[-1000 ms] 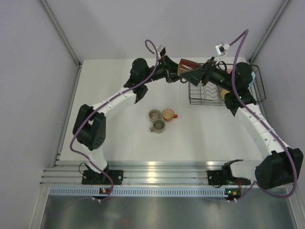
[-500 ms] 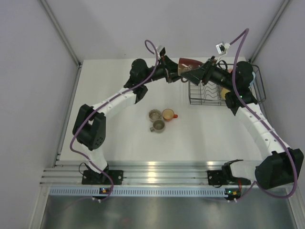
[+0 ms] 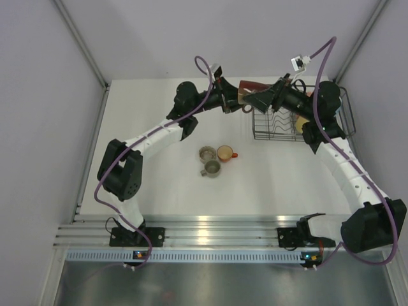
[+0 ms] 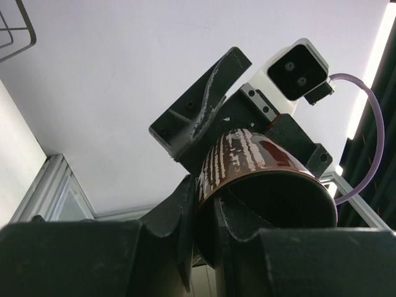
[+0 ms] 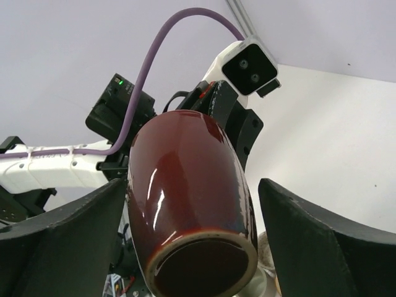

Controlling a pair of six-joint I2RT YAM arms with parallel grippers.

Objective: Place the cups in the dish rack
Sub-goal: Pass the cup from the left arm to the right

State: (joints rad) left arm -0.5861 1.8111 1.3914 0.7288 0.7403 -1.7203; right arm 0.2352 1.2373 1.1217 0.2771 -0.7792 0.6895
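— What's new over the table?
— My left gripper, pinching the brown cup by its rim, is holding it still beside the rack. My right gripper flanks it, fingers wide, not touching. A handover looks close.

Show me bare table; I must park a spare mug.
Bare: the far-left corner of the white table, and the near strip between the three grey and orange mugs and the metal rail. Crowded: back right, around the black wire dish rack and the dark brown mug.
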